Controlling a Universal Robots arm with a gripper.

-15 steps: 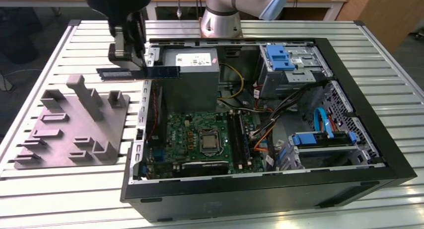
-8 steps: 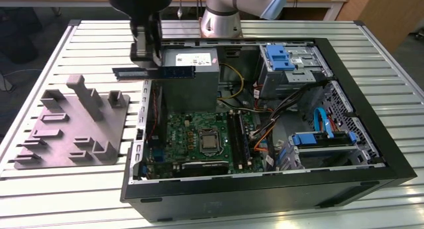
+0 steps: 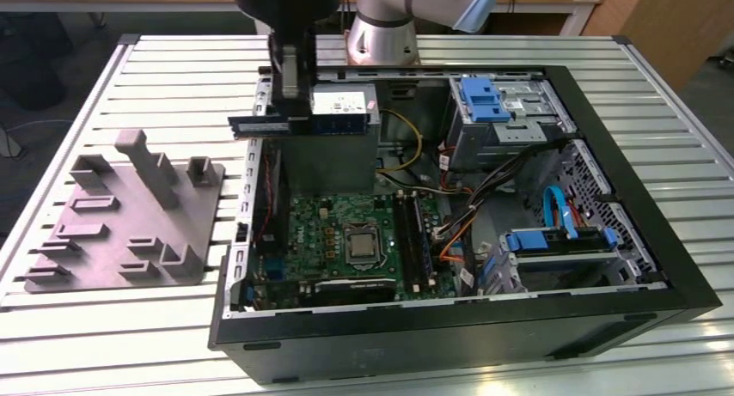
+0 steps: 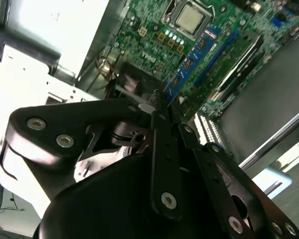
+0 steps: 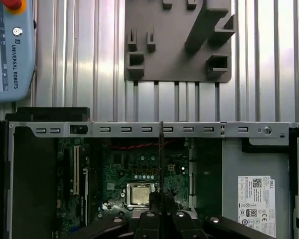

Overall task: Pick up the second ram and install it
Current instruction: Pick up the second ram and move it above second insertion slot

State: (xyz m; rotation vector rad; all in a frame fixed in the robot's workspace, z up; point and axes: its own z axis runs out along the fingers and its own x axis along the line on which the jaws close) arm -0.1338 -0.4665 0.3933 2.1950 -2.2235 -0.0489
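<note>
The gripper point(image 3: 294, 111) is clenched on the second ram point(image 3: 304, 124) and holds it level above the open computer case point(image 3: 459, 336), near the power supply point(image 3: 342, 104). I judge this is the carrying step. The stick seems to lie crosswise to the memory slots point(image 3: 415, 234), so seating it would ask for a turn and exact alignment. Cables point(image 3: 487, 194) crowd that side, while the grey fixture point(image 3: 126, 216) stands apart at the exterior view's left

long narrow dark-blue circuit-board ram stick point(image 3: 258, 125) | gripped, lifted, lying level on edge | over open black computer case | not seated in green motherboard
</note>
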